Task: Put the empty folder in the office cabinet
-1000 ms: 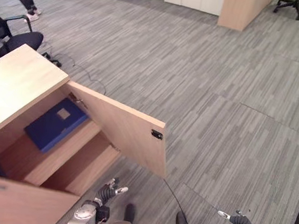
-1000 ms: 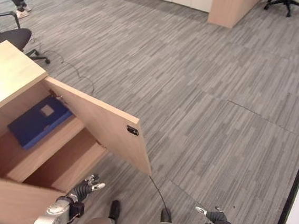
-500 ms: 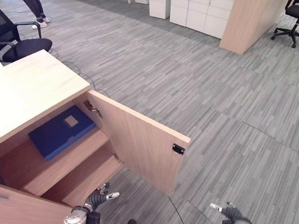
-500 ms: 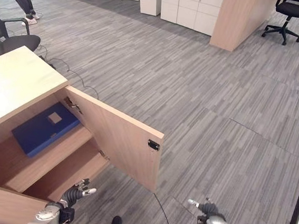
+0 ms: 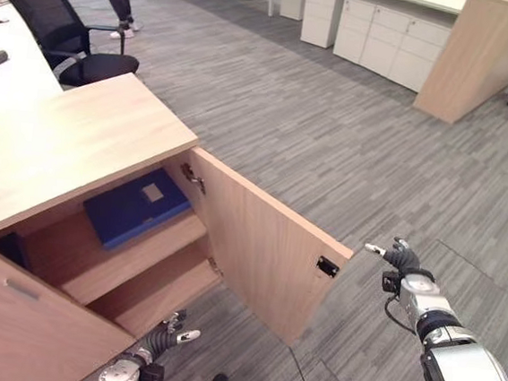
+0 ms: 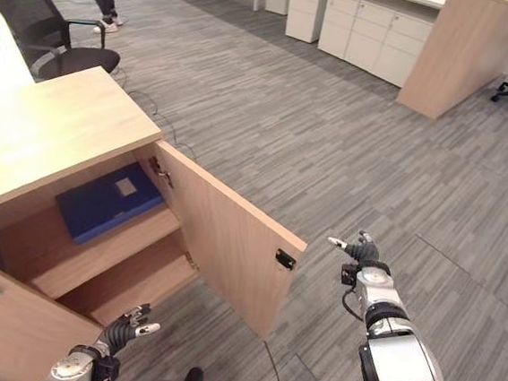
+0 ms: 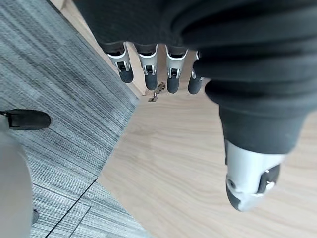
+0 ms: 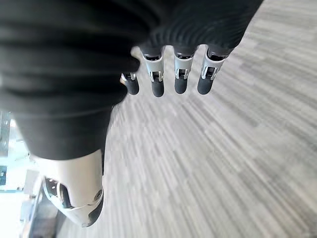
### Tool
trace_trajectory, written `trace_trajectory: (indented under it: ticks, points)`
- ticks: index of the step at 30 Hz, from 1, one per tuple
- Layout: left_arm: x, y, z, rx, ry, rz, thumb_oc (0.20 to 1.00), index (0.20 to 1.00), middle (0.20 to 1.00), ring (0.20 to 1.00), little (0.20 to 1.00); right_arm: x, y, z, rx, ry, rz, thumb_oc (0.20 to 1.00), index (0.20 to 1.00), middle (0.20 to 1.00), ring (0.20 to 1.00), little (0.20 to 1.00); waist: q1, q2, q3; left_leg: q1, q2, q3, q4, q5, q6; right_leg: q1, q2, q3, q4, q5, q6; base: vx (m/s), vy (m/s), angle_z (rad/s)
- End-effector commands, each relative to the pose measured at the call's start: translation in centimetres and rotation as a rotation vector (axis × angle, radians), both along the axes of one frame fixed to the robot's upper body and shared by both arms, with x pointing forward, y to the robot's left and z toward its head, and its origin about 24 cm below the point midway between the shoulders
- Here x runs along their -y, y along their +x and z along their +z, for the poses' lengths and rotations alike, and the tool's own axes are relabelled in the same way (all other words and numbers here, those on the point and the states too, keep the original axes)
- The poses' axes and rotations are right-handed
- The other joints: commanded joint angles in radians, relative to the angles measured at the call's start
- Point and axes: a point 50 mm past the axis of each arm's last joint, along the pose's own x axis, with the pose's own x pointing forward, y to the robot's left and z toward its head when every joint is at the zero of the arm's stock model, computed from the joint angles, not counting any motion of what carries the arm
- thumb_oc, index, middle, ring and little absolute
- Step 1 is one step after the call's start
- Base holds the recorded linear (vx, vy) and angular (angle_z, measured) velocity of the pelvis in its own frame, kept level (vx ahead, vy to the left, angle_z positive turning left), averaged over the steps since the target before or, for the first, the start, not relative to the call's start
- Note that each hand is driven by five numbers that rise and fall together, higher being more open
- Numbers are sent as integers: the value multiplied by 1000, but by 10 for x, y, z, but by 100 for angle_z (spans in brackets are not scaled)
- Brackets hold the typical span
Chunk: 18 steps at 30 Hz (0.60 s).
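While the cabinet [image 5: 79, 138] door [image 5: 266, 255] stands open, a blue folder [image 5: 135, 206] lies flat on its upper shelf; left hand [image 5: 171, 330] and right hand [image 5: 400, 259] relaxed, empty

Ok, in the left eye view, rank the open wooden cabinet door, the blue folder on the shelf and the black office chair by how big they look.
1. Open light-wood cabinet door, largest.
2. Black office chair, though it stands farther off.
3. Flat blue folder on the upper shelf.

bright even light, blurred wrist views
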Motion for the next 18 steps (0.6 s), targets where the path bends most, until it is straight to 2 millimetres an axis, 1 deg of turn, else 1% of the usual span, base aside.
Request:
trace_trajectory:
  ticks: [1, 4, 5, 7, 10, 12, 13, 14, 18]
  points:
    - [-8, 25, 14, 84, 33, -42, 1000, 1000, 1000, 1000, 1000, -6, 20, 21, 85, 10, 1, 1000, 1000, 1000, 1000, 1000, 41, -40, 46, 38, 37, -15, 17, -102, -21, 19, -71, -45, 47, -55, 81, -6, -17, 23]
    - [-9, 25, 14, 79, 41, -40, 1000, 1000, 1000, 1000, 1000, -19, 21, 16, 79, 32, 28, 1000, 1000, 1000, 1000, 1000, 58, -39, 49, 23, 35, -41, 19, -96, -24, 20, -69, -69, 51, -61, 77, -10, -22, 16]
    - [-9, 25, 14, 78, 41, -40, 1000, 1000, 1000, 1000, 1000, -19, 21, 16, 78, 32, 28, 1000, 1000, 1000, 1000, 1000, 57, -40, 49, 22, 35, -42, 19, -96, -24, 21, -69, -71, 51, -61, 77, -3, -35, 43]
    - [-10, 31, 16, 94, 45, -24, 1000, 1000, 1000, 1000, 1000, -36, 16, 3, 61, 68, 60, 1000, 1000, 1000, 1000, 1000, 78, -37, 56, -8, 34, -83, 25, -83, -38, 24, -61, -107, 52, -73, 70, -37, -74, 57]
    - [-9, 37, 18, 111, 44, -10, 1000, 1000, 1000, 1000, 1000, -48, 9, -9, 33, 90, 85, 1000, 1000, 1000, 1000, 1000, 91, -30, 61, -26, 31, -111, 29, -74, -46, 27, -55, -134, 58, -85, 63, -26, -53, 53]
    - [-9, 39, 18, 116, 47, -4, 1000, 1000, 1000, 1000, 1000, -56, 1, -20, 9, 114, 102, 1000, 1000, 1000, 1000, 1000, 95, -28, 63, -32, 31, -127, 33, -70, -51, 31, -52, -153, 62, -92, 59, -17, -55, 38]
    - [-10, 41, 19, 125, 48, 14, 1000, 1000, 1000, 1000, 1000, -66, -9, -33, -20, 131, 132, 1000, 1000, 1000, 1000, 1000, 96, -25, 66, -37, 31, -142, 33, -65, -57, 37, -47, -169, 64, -99, 53, -25, -69, 20]
    - [-11, 42, 19, 127, 51, 24, 1000, 1000, 1000, 1000, 1000, -71, -16, -39, -36, 144, 147, 1000, 1000, 1000, 1000, 1000, 93, -24, 66, -39, 33, -149, 31, -61, -61, 40, -44, -180, 64, -101, 50, -31, -73, 24]
    - [-13, 45, 20, 141, 56, 64, 1000, 1000, 1000, 1000, 1000, -90, -37, -57, -64, 196, 209, 1000, 1000, 1000, 1000, 1000, 86, -17, 71, -54, 39, -167, 27, -40, -80, 48, -33, -206, 58, -111, 39, -38, -55, 37]
